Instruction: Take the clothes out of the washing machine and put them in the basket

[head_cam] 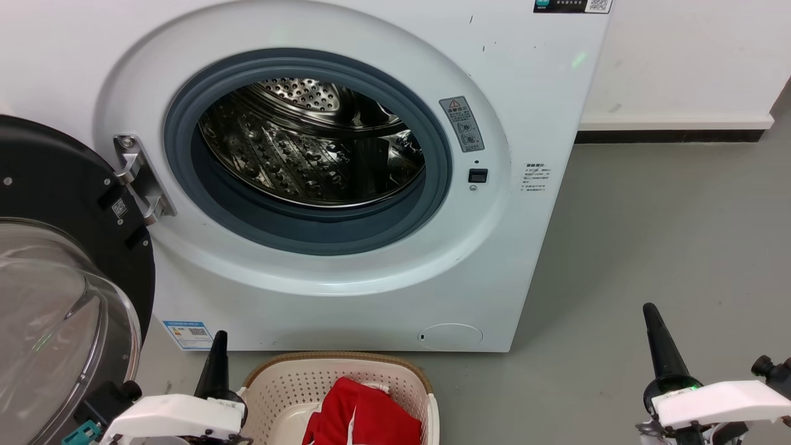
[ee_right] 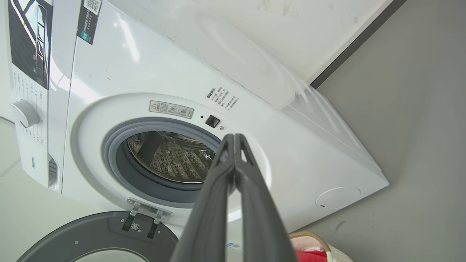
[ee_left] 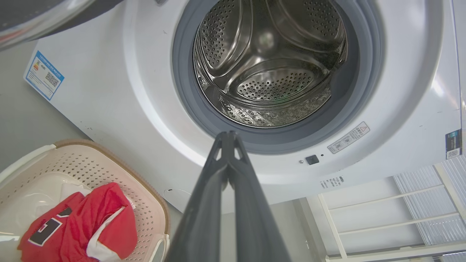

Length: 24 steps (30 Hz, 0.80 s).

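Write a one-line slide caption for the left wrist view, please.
Shut left gripper points at the empty steel drum of the washing machine; red clothes lie in the basket.

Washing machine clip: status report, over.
Left gripper, right gripper shut, empty. Clothes in basket; washing machine drum looks bare. Door open; no obstruction seen.

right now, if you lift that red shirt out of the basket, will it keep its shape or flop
Probably floppy: the red shirt lies crumpled and folded over itself in the basket, so it would likely hang limp from a pinch. It looks like thin fabric, so likely light for its size. Unlikely to roll or break.
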{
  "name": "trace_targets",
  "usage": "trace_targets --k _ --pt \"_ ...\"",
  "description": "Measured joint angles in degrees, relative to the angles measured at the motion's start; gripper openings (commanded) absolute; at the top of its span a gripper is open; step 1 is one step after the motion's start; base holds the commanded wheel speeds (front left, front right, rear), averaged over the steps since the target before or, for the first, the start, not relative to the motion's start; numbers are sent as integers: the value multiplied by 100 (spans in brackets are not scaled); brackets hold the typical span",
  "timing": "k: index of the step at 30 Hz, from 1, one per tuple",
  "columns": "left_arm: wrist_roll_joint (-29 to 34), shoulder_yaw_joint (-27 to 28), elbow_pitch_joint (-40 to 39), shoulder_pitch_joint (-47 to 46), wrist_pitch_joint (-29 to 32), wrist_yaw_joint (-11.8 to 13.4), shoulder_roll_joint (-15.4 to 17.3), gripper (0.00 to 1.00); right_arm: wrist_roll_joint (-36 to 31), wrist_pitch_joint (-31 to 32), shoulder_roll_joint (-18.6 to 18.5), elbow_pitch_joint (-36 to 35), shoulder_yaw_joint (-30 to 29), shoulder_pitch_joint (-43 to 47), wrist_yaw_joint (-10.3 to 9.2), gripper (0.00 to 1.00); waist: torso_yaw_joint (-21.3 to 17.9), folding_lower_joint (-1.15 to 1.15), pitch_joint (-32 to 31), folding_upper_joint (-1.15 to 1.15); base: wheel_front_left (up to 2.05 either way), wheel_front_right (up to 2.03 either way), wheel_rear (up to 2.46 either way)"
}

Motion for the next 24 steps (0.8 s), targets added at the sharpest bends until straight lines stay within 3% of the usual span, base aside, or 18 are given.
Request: trace_targets --k 24 --pt "-1451 154 143 -273 353 -200 1 0 1475 349 -4 214 -156 -264 -1 0 14 0 51 0 0 0 0"
